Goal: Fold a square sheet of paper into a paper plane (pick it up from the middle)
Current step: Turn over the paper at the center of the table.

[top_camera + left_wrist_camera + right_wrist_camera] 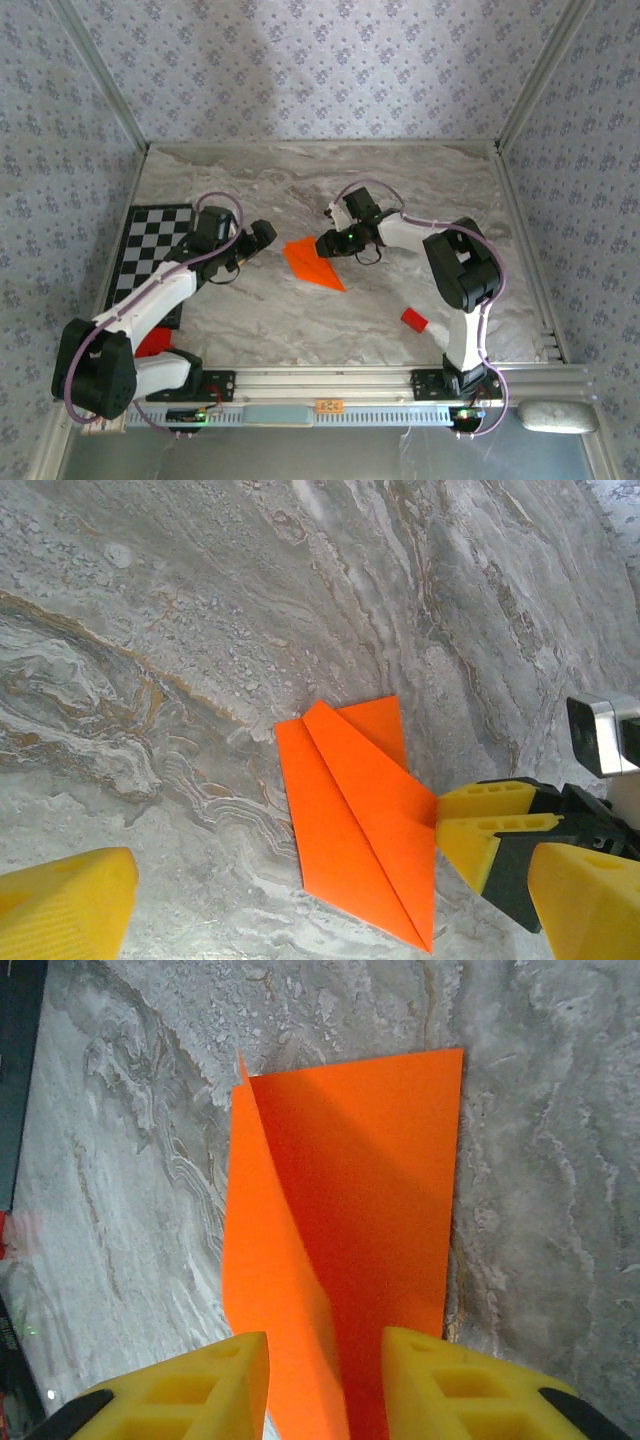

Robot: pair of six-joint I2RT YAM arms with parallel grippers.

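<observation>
The orange paper plane (312,263) lies flat in the middle of the frame. The left gripper (262,235), just left of it, is wide open. The right gripper (327,1348) has a finger on each side of the plane's edge. I cannot tell if it pinches.

Table is a grey marbled slab (300,310) boxed in by walls of purple-grey floral wallpaper (320,70). Looking from above, there's a black-and-white checkerboard mat (150,235) lying flat over at 9 o'clock, right up against the left edge. A small red block (414,320) sits alone around 4 o'clock. Something red (152,342) pokes out at 8, can't tell what. An aluminium rail (330,385) runs along 6 with a little orange tag (329,405) on its front.
</observation>
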